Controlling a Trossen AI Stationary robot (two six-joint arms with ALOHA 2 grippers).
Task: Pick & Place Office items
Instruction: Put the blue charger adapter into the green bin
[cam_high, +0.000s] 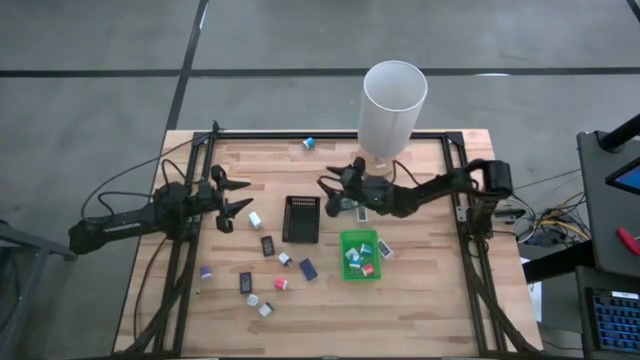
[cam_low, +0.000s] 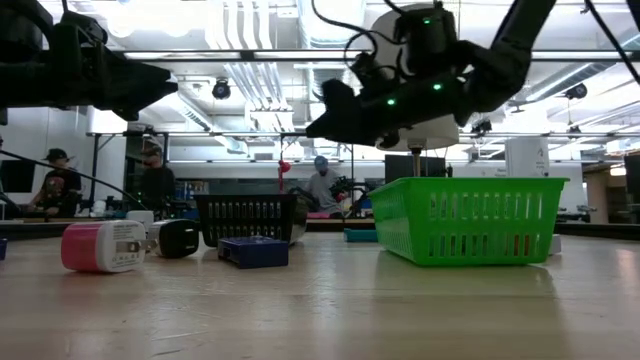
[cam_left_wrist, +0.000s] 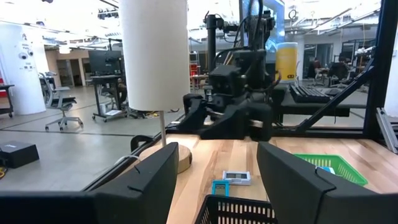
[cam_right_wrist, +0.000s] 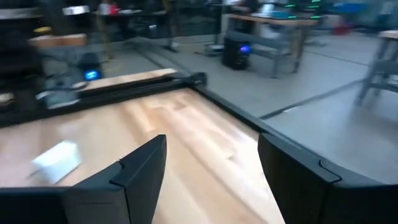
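The pale wooden plank table (cam_high: 430, 290) fills the middle of the high view, framed by dark metal rails. A tall white cylindrical lamp shade (cam_high: 393, 105) on a round wooden base stands at the upper centre of the table.

The left arm reaches in from the left edge of the high view; the left gripper (cam_high: 236, 197) sits left of centre, its jaws spread apart and holding nothing, above bare wood. The right arm comes in from the right edge; the right gripper (cam_high: 334, 194) hangs just left of the lamp base and up and right of the black tray, its jaws parted with nothing between them. In the low view it hangs in the air above bare wood, behind and to the left of the green tray.

The black ribbed rectangular tray (cam_high: 301, 219) lies at the centre. The bright green rectangular basket tray (cam_high: 359, 257) lies just to its lower right and holds several of the small office items (cam_high: 362, 256), white, teal and red.

The other office items lie scattered on the wood: a white block just left of the black tray, a loose cluster of dark, white, red and blue pieces in the lower left of centre, a teal piece near the upper edge, and a flat packet beside the lamp base.
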